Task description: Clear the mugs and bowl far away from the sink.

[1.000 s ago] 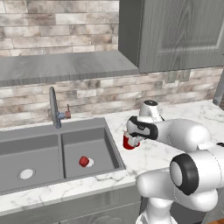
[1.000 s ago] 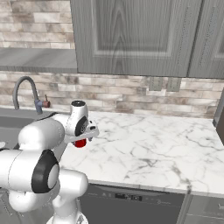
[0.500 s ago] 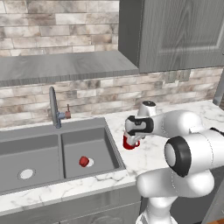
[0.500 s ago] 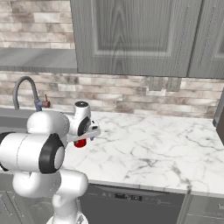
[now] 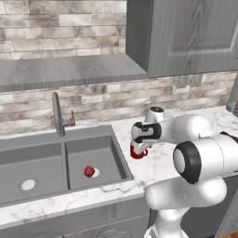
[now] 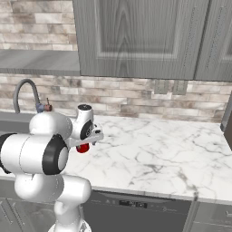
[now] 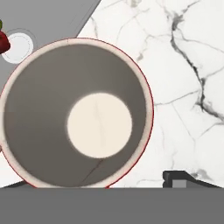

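Observation:
A bright red mug (image 5: 137,153) stands upright on the marble counter, just right of the sink (image 5: 42,158). My gripper (image 5: 138,145) points straight down over it, open, with a finger on each side of the mug. From the right, the mug (image 6: 82,148) shows below the hand. In the hand view I look into the mug (image 7: 76,113): red rim, grey inside, pale bottom. One fingertip (image 7: 175,177) stands a little clear of the rim. The bowl is out of view.
A small red round thing (image 5: 88,172) lies by the drain in the sink's right basin. The tap (image 5: 58,114) with its red lever rises behind the sink. Marble counter (image 6: 158,154) stretches far to the right, under grey wall cabinets (image 6: 136,36).
The arm's elbow has risen while the hand stayed over the mug, at about the same height. The mug has not moved.

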Tool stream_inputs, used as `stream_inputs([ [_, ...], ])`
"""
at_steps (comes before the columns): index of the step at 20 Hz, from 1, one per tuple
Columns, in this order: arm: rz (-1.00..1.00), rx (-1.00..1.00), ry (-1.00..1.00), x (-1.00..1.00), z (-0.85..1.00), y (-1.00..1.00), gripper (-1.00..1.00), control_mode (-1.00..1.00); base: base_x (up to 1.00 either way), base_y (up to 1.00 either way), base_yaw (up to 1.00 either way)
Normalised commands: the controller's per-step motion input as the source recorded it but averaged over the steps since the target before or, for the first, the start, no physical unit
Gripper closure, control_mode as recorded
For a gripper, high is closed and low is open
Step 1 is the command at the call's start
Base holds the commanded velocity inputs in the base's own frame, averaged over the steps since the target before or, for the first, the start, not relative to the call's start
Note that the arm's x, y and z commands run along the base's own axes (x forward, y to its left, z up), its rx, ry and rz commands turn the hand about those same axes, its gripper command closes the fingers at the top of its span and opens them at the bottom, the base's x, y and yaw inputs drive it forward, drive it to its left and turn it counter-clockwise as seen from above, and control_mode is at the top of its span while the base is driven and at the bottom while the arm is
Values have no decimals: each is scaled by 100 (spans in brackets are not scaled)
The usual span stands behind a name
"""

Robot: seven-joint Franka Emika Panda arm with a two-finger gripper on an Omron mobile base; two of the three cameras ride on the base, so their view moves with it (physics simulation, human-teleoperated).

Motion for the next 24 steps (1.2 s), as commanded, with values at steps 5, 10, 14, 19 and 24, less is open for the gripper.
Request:
stream_inputs([
  [5, 3, 0, 0, -1, -8, 9, 100, -100, 0, 0, 0],
  [10, 4, 1, 0, -16, -21, 0, 100, -100, 0, 0, 0],
  [14, 3, 2, 0, -21, -32, 0, 100, -100, 0, 0, 0],
  [19, 0, 0, -15, -62, 31, 0, 100, -100, 0, 0, 0],
  [24, -7, 1, -15, -83, 72, 1, 100, -100, 0, 0, 0],
])
